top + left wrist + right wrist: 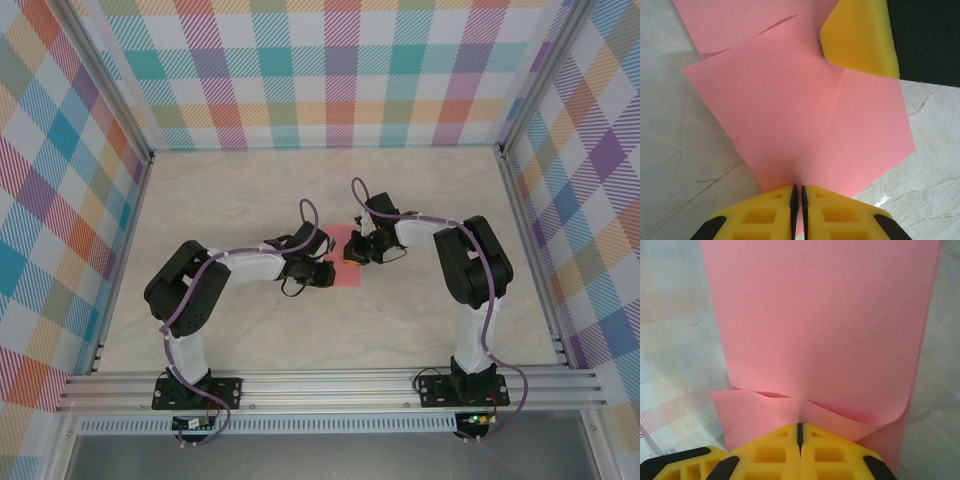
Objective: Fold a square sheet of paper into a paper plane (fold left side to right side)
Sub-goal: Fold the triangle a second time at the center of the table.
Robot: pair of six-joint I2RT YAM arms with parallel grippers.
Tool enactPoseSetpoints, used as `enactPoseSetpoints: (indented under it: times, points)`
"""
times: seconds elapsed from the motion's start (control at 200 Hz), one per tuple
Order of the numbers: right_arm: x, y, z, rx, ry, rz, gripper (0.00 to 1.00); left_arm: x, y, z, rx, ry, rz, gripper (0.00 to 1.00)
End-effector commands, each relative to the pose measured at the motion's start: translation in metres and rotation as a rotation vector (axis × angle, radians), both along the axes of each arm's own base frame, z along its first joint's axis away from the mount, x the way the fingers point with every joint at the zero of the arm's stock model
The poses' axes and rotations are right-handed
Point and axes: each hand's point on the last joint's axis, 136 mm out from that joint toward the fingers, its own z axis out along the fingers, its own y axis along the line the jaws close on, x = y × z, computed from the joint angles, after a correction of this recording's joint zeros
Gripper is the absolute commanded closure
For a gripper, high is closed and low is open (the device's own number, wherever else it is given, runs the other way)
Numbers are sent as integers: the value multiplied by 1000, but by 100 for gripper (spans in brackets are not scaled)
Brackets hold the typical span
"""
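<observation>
Square sheet of paper [347,277] lies mid-table between the two gripper tips, on the table [250,190]. The paper is thin, pink-red, matte and unmarked. It is partly folded, not flat.

In the left wrist view one layer overlaps another, the upper layer's straight edge running diagonally, and a faint crease runs down the middle. In the right wrist view the sheet [820,315] rises away from the camera as a broad smooth panel. Its near edge is curled in a soft wave over a lower layer.

The table is pale marble-look, smooth with thin veins. The walls [330,70] are pastel plaid, and an aluminium frame [330,385] runs along the near edge.

Left gripper [325,272]: yellow fingers with black pads, pressed nearly together, pinching the near corner of the sheet. A pink sliver shows in the slit between the pads in the left wrist view.

Right gripper [356,252]: the same yellow fingers, pressed together with no gap, pressing on the sheet near where the wave dips. One of its fingers [860,35] sits on the far side of the paper in the left wrist view.

Both arms are bent at the elbow and reach inward from their bases. The wrists angle toward each other and the tips are low, near one another over the paper.
</observation>
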Motion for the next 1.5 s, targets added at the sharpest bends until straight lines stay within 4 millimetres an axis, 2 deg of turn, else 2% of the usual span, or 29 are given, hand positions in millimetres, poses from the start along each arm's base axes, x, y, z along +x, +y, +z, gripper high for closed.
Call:
enactPoseSetpoints:
  times: [0.0,0.12,0.195,0.34,0.445,1.0,1.28,1.495]
  points:
    - [0,-2,14,0,-19,17,98,-7,17,-20,39,56,34,87]
    - [4,0,50,44,-104,49,100,-10,17,-22,28,63,37,91]
    - [-5,2,58,59,-111,73,100,-10,17,-22,25,67,35,93]
    - [-32,14,47,99,-59,107,100,-11,15,-21,18,68,32,95]
    - [-42,26,38,110,-37,124,100,-11,16,-23,20,71,30,95]
    - [-41,39,16,99,15,133,100,-11,16,-22,20,67,29,96]
    - [-37,31,-1,16,33,125,100,-11,15,-22,18,68,29,96]
    - [-36,16,-12,-93,28,121,100,-12,16,-23,23,70,29,96]
